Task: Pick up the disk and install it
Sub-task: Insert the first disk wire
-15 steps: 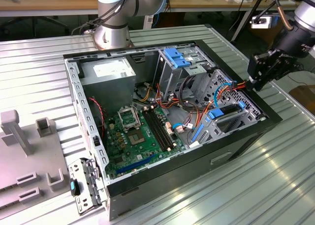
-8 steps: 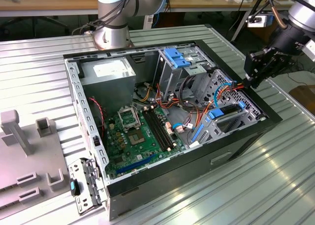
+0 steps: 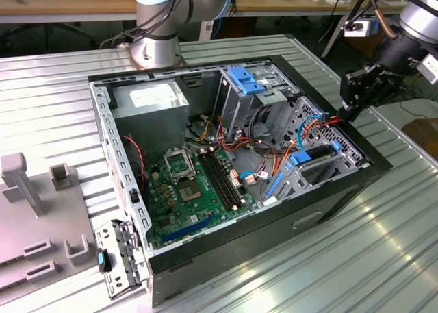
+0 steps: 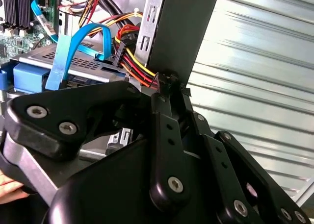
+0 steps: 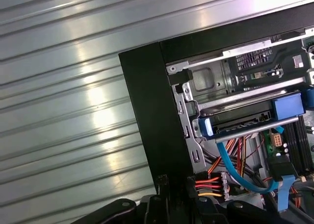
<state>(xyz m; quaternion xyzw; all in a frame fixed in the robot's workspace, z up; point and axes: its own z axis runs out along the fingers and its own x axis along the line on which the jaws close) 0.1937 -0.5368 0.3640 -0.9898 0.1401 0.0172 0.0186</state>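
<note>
Ribbed metal desk [image 3: 383, 258] carries the open computer case [image 3: 233, 258] — motherboard [image 3: 195, 190] on its floor, grey power supply [image 3: 150, 101] in a far corner. The disk [image 5: 245, 121] sits slotted in the drive cage [image 3: 321, 155] inside the case, blue rail [image 5: 287, 106] showing. Black pincer [image 3: 350, 111] hovers at the case's edge by the cage, tips at the red-yellow power wires [image 4: 135, 67] — partly closed, pinching them as far as shows.
</note>
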